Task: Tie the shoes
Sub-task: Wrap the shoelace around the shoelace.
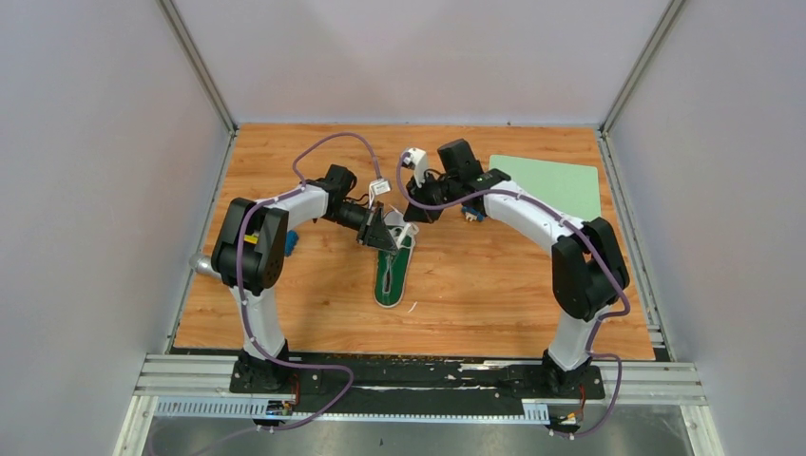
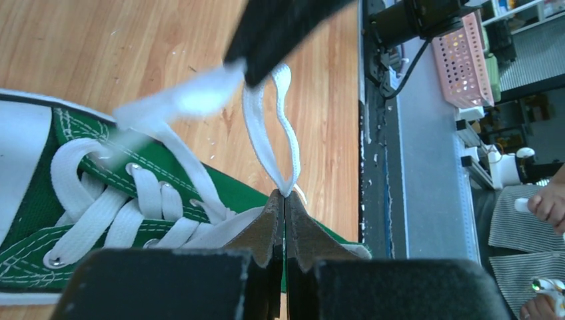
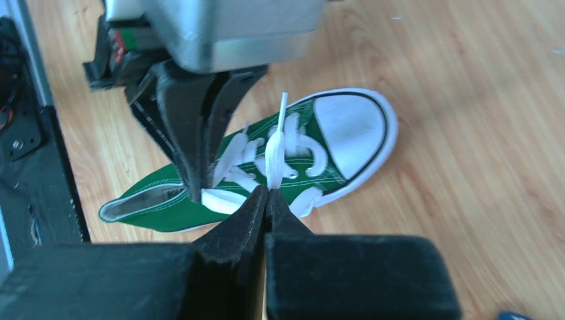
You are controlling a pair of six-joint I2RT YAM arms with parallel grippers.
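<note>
Left pincer (image 2: 285, 195) closed, pinching a loop of the white laces (image 2: 93, 223) just above the eyelet rows of the sneaker (image 1: 394, 283). Right pincer (image 3: 266, 192) also closed, clamped on a lace strand over the sneaker's tongue, tips just beside the left pincer's. Sneaker sits on its sole on the wood surface (image 1: 494, 285), heel toward the arm bases. Sneaker mouth shows its insole. Green mat (image 1: 556, 180) lies well right of the sneaker, far side. Pink perforated basket (image 2: 460, 60) sits off the surface beyond the sneaker's heel end; contents not readable.
</note>
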